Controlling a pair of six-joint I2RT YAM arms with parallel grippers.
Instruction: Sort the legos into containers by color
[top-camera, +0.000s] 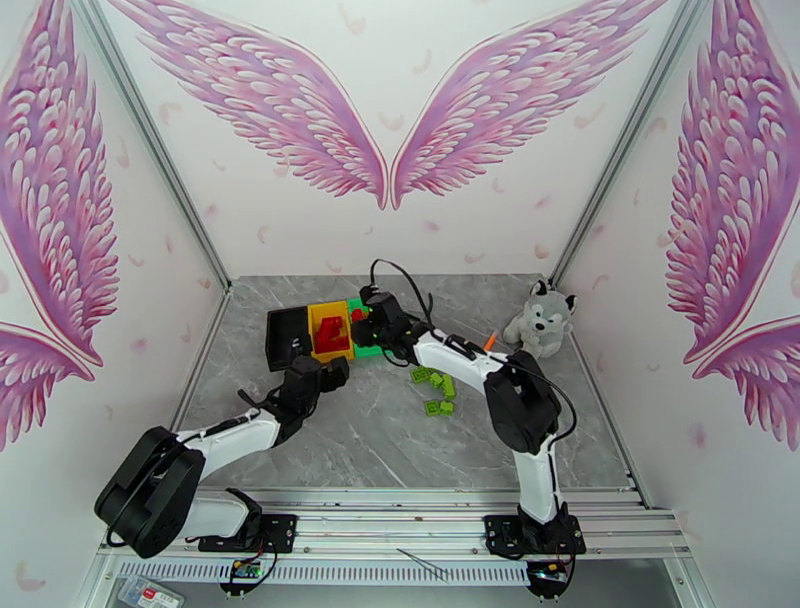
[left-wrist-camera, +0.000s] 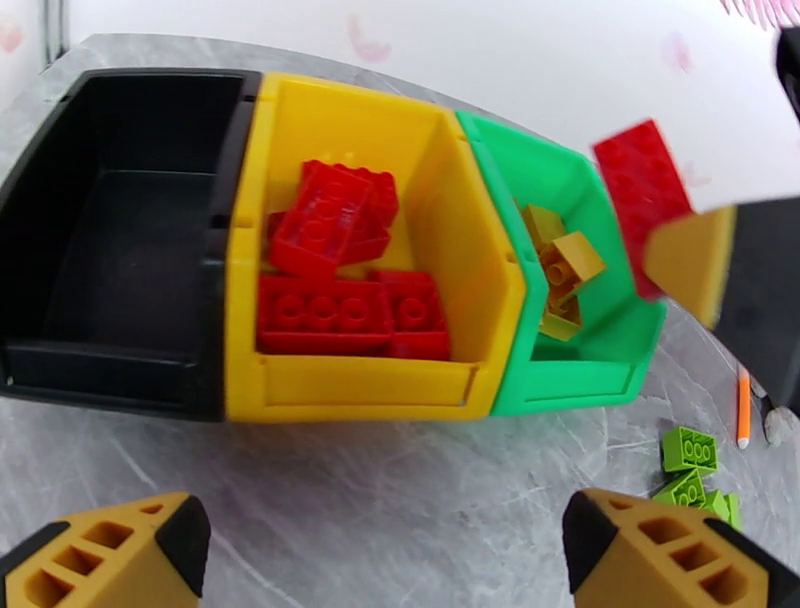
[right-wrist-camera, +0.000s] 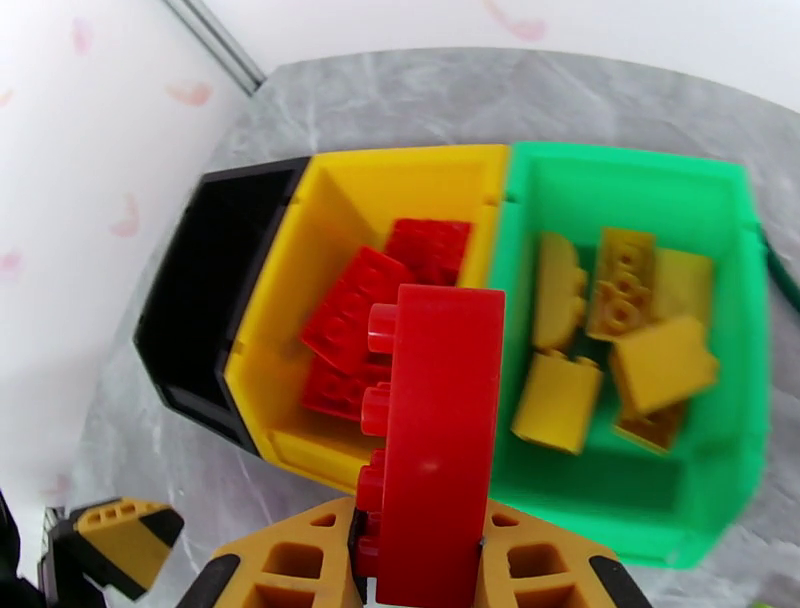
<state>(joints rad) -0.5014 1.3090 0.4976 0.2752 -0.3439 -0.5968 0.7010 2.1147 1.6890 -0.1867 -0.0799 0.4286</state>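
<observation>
Red lego brick (right-wrist-camera: 440, 440): clamped at its lower end between the fingers of the right gripper (right-wrist-camera: 420, 560), stood on edge with studs to the left, held over the seam between the yellow bin (right-wrist-camera: 400, 185) and the green bin (right-wrist-camera: 620, 190). Handling, as judged: light, rigid, glossy plastic that is unlikely to crush but apt to pivot or slip when pinched near one end; a hold across the flat faces near mid-length suits best. Yellow bin: holds red bricks (right-wrist-camera: 350, 300). Green bin: holds yellow bricks (right-wrist-camera: 660, 365). Black bin (left-wrist-camera: 120, 80): touching the yellow bin's left side. Lime-green bricks (top-camera: 435, 385): loose on the grey table (top-camera: 350, 440), beside the right arm. Left gripper (left-wrist-camera: 385, 545): fingers wide apart, holding nothing, facing the bins.
</observation>
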